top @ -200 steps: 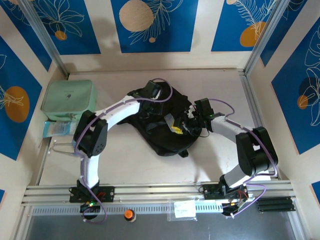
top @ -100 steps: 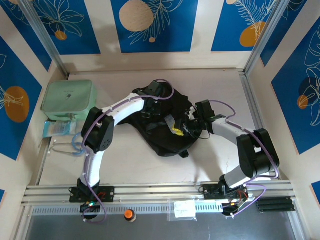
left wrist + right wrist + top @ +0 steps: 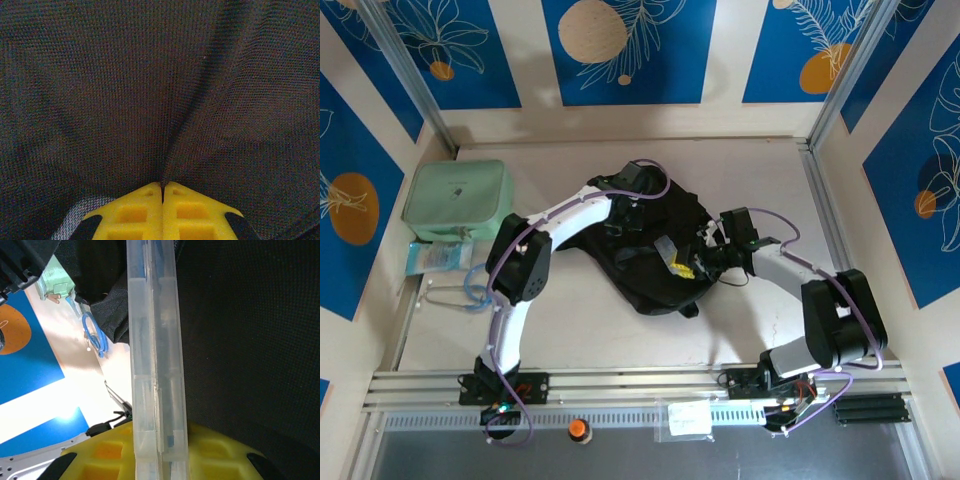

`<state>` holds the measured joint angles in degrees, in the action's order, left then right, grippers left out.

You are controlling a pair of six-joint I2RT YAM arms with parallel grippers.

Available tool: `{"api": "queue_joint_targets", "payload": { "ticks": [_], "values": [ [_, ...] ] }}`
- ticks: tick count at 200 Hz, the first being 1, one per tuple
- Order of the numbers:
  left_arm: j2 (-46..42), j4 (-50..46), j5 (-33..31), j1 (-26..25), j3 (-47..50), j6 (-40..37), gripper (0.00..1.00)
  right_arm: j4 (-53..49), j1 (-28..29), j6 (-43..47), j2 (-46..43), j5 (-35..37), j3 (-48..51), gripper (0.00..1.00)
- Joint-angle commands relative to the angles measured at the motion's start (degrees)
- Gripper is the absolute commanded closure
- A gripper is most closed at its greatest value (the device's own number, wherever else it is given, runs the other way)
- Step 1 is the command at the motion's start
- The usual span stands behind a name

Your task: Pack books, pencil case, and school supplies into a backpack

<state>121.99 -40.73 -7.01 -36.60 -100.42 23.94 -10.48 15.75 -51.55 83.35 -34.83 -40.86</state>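
- Backpack point(image 3: 642, 282) lies flat mid-worktop point(image 3: 590, 325), with its long axis running diagonally from far left to near right. Which end is its top cannot be told.
- Clear box point(image 3: 155, 365) stands on its thin edge. Its long axis runs straight out from the right fingers point(image 3: 105, 456), over the backpack's black fabric.
- Right fingers sit on either side of the box's near end and grip it, parted only by its thickness.
- Left fingers point(image 3: 132, 214) are closed tip to tip on the backpack. A crease in the weave runs straight into the seam between them, so they nip a fold of cloth.
- A second ago the left fingers stood about half open; they are now fully closed.
- Over that second the left arm's elbow swung rightward, and its wrist moved slightly further over the backpack's far part.
- The right arm shifted slightly rightward and nearer, taking the box with it.
- The backpack stayed where it was.
- What the backpack holds cannot be seen.
- Blue items show dimly through the clear box's wall.
- Mint case point(image 3: 455, 192) sits at the far left of the worktop, well away from the backpack. Its contents are hidden.
- Blue loop point(image 3: 95, 337) lies on the worktop in front of the mint case, well away from the backpack.
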Motion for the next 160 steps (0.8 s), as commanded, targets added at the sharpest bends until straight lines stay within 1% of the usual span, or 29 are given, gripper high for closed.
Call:
{"api": "queue_joint_targets", "payload": {
  "ticks": [1, 18, 37, 71, 97, 129, 138, 143, 160],
  "values": [
    [-1.89, 1.07, 2.32, 0.59, -0.13, -0.78, 1.0, -2.77, -0.47, -4.54, 3.94, 0.7, 0.4, 0.95],
    [-3.04, 2.35, 4.01, 0.65, 1.35, -1.21, 1.0, 1.44, -0.16, -5.27, 5.34, -1.01, -0.99, 0.95],
    [-3.68, 2.41, 4.04, 0.73, 2.32, -1.42, 1.0, 6.38, 0.01, -5.58, 6.74, -2.5, -2.07, 0.95],
    [-4.21, 2.41, 3.49, 1.07, 3.52, -1.45, 1.0, 7.21, -0.03, -5.12, 12.22, -1.33, -6.05, 0.95],
    [-4.61, 2.5, 3.49, 1.35, 4.12, -1.41, 1.0, 12.67, 0.4, -5.72, 17.27, -2.58, -9.18, 0.95],
    [-5.44, 2.82, 3.74, 1.71, 5.0, -1.27, 1.0, 14.69, 1.39, -4.93, 21.73, -2.35, -14.8, 0.94],
    [-5.71, 3.1, 4.08, 1.92, 5.4, -1.12, 1.0, 13.89, 1.66, -4.09, 22.28, -1.32, -16.09, 0.91],
    [-5.76, 3.34, 4.38, 2.05, 5.66, -0.95, 1.0, 12.92, 1.65, -3.6, 22.59, -0.63, -16.97, 0.88],
    [-6.01, 3.9, 5.3, 2.45, 6.29, -0.35, 1.0, 8.96, 1.59, -2.42, 21.9, 1.99, -18.6, 0.65]
  ]
}}
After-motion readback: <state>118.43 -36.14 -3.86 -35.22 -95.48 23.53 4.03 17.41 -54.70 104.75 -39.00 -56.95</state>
